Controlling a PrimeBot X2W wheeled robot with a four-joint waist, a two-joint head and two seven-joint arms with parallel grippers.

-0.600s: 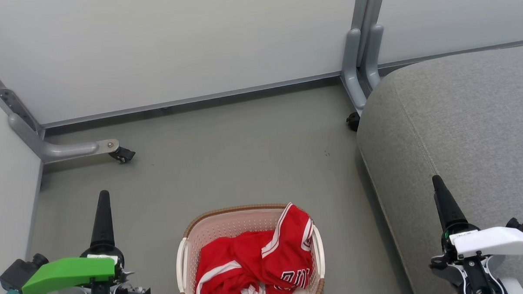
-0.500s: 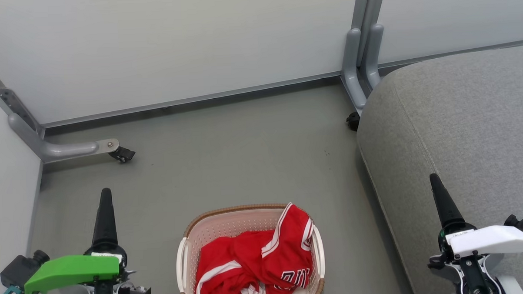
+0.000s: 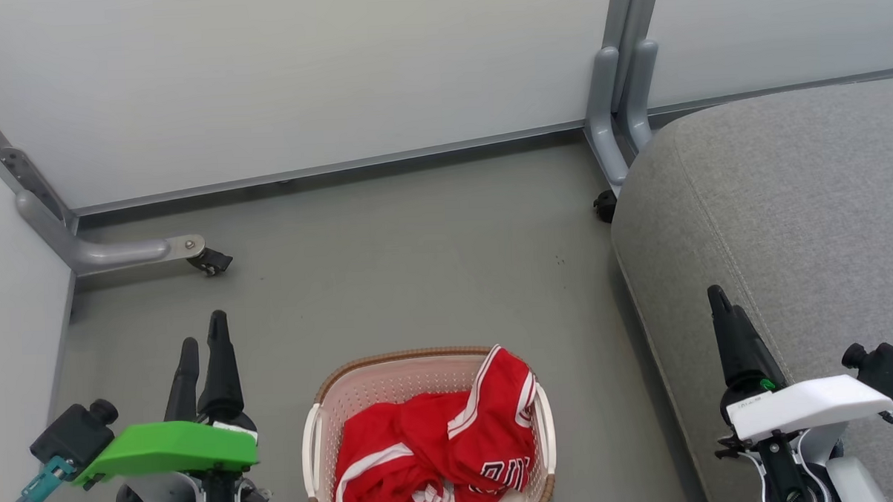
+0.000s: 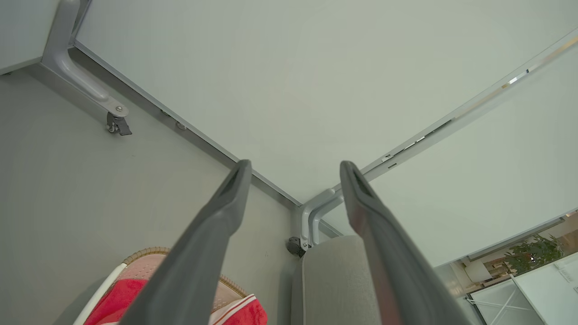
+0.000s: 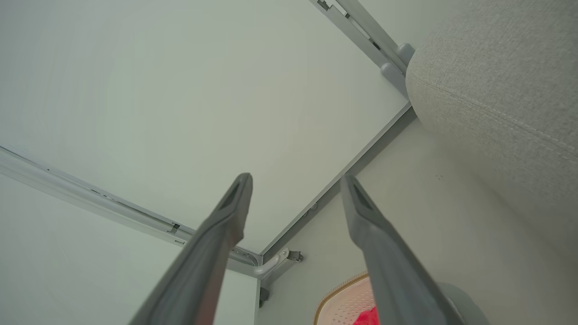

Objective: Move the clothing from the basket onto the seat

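Clothing (image 3: 442,448): red fabric with white stripe trim, bunched in a heap inside the basket. One fold stands up above the rim on the side towards the seat. You can read part of some black-and-white lettering low on the heap.
Basket (image 3: 391,359): cream, perforated, with a brown rim and white side handles. It sits on the grey floor (image 3: 416,244) at the bottom of your head view, between the two grippers and near the seat's edge.
Seat (image 3: 794,194): big grey cushion with a stitched seam, on your right.
Left gripper (image 4: 294,164): fingers spread wide and holding nothing. In your head view it hangs over the floor left of the basket, apart from it.
Right gripper (image 5: 295,177): fingers wide apart, holding nothing. In your head view it shows against the seat's near edge, right of the basket and clear of the clothing.
Surroundings: pale partition panels (image 3: 299,78) stand behind. A grey frame foot with a caster (image 3: 211,264) is at the far left.
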